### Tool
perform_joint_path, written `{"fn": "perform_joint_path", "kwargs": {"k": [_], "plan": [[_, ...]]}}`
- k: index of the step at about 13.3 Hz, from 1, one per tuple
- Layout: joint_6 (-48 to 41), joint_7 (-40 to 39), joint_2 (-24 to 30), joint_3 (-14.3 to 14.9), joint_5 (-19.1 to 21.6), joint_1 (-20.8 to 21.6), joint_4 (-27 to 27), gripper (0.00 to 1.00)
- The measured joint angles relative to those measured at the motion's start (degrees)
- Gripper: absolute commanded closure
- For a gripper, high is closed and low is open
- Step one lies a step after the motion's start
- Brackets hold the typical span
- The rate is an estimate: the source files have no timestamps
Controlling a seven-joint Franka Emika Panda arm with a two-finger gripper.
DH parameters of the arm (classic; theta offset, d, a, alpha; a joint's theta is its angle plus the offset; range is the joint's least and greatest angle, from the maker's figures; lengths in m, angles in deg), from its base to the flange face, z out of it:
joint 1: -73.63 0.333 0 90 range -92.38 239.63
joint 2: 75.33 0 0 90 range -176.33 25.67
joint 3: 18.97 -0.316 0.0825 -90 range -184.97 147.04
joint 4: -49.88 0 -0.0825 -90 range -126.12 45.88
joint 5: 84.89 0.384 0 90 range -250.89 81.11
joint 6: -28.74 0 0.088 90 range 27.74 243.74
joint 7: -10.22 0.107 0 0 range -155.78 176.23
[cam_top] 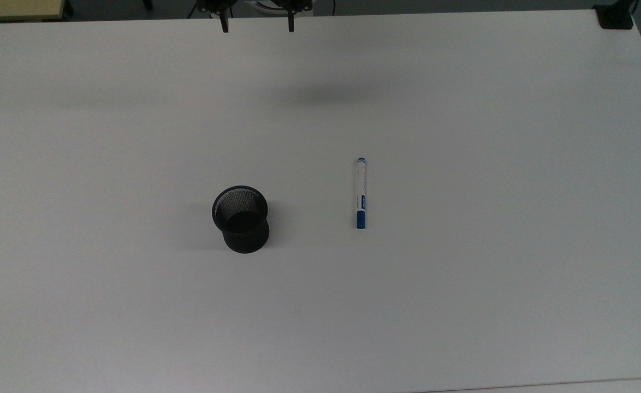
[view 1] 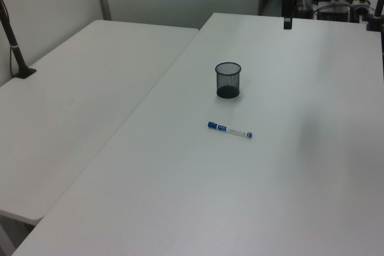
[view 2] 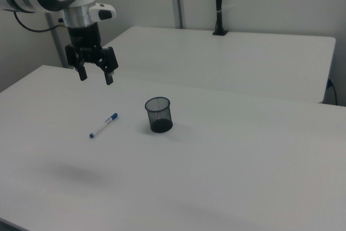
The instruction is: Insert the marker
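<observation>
The marker [cam_top: 360,192] lies flat on the white table [cam_top: 462,300], a white barrel with a blue cap at the end nearer the top view's bottom. A black mesh cup [cam_top: 241,218] stands upright to the top view's left of it, mouth up and nothing inside. In the right view the marker [view 2: 104,125] rests to the left of the cup [view 2: 158,114]. My gripper [view 2: 96,78] hangs well above the table, behind the marker in the right view, open and holding nothing. Its two fingertips [cam_top: 225,28] show at the upper edge of the top view.
A second white table [view 1: 78,88] adjoins along the left view's left. A black clamped pole [view 1: 13,40] stands on its far edge. Another black clamp [cam_top: 615,16] sits at the top view's upper right corner of the table.
</observation>
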Motion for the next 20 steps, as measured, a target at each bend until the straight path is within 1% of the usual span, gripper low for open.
{"fn": "perform_joint_path", "kwargs": {"k": [7,11,14,17,20], "plan": [[0.1,0.0,-0.4,0.0,0.0,0.0,0.0,0.00],[2.0,0.0,-1.2,0.0,0.0,0.1,-0.1,0.00],[7.7,0.2,-4.8,-0.1,0.0,2.0,-0.2,0.00],[14.5,4.7,-10.4,-0.2,-0.2,5.5,-0.3,0.00],[19.1,11.0,-15.8,-0.2,-3.0,8.4,-0.2,0.00]]}}
